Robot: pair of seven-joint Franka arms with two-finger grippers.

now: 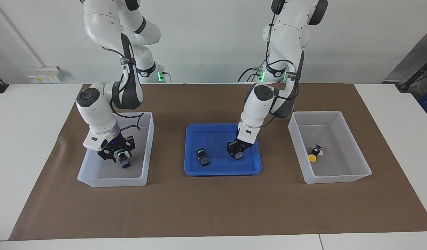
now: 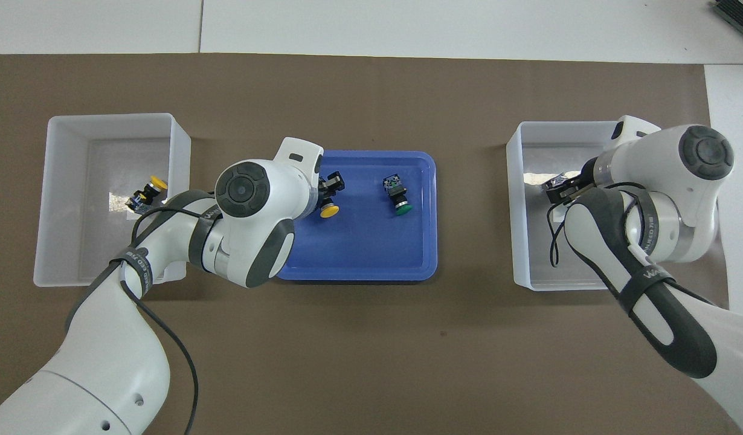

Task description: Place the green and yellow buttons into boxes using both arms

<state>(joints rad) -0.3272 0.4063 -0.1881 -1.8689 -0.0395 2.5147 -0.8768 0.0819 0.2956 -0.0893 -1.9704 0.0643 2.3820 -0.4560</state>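
Observation:
My right gripper [image 1: 118, 155] hangs low inside the box [image 1: 112, 183] at the right arm's end, its fingers open. A green button [image 1: 124, 162] sits just under its fingertips, down in that box. My left gripper [image 1: 237, 152] is in the blue tray [image 1: 220, 170], shut on the black body of a yellow button [image 2: 329, 211]. A second green button [image 1: 202, 158] lies in the tray beside it. The other box [image 1: 338, 177], at the left arm's end, holds a yellow button [image 1: 313, 154] next to its white label.
A brown mat [image 1: 213, 208] covers the table's middle. The tray stands between the two boxes. The right arm's forearm [image 2: 643, 284] covers part of its box [image 2: 519, 241] from above.

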